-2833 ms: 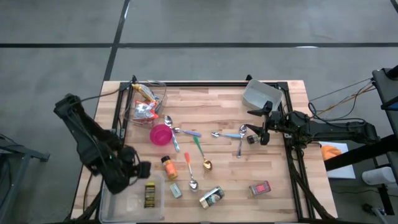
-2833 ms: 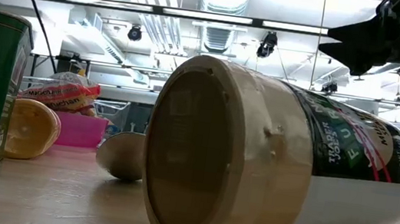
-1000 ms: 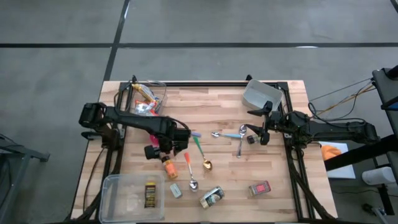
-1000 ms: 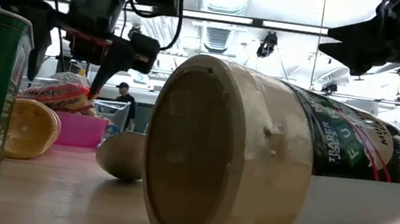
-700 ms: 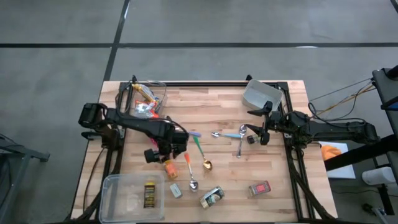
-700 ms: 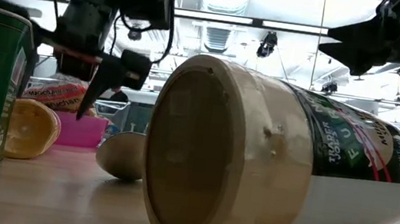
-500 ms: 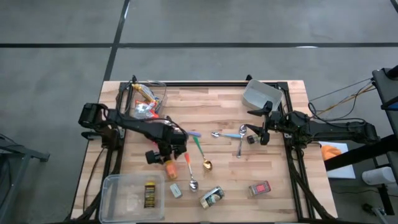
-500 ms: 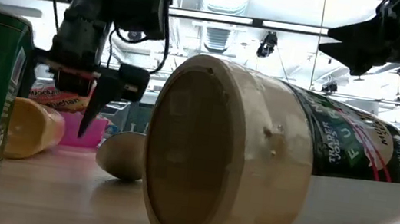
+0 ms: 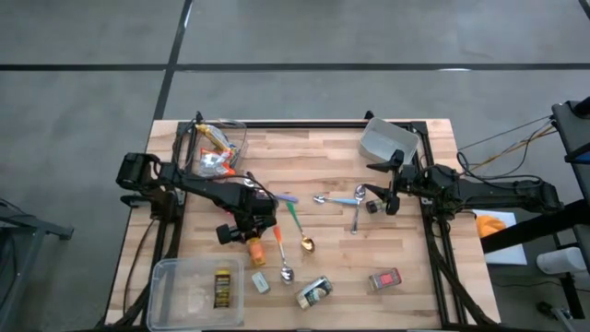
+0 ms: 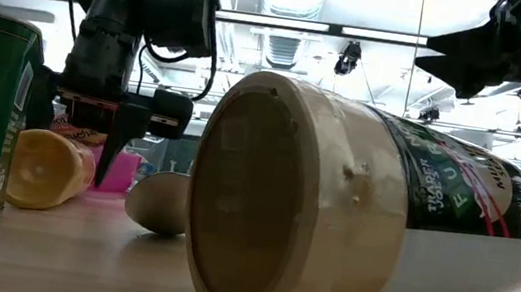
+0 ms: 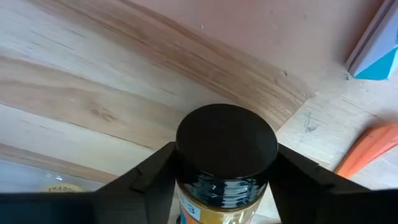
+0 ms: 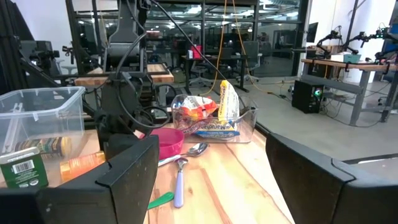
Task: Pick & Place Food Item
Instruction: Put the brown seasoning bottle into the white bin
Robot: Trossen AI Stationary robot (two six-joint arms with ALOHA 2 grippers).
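Since the earlier views, my left arm has swung out from over the clear bin at the table's near-left corner to the middle of the table, and my left pincer has come down around the small orange bottle lying there. From my left wrist I see its black cap sitting between my two dark fingers, one on each side and very close to the bottle; whether they already press on it I cannot tell. From table height the yellow-orange bottle lies on its side on the wood, with my pincer straddling it from above. Just beside it are the pink bowl and a spoon; a red-handled spoon and a green-handled one lie close by. My right pincer hangs spread and empty near the table's right side, over a pair of spoons. A big jar lies on its side nearest the low camera.
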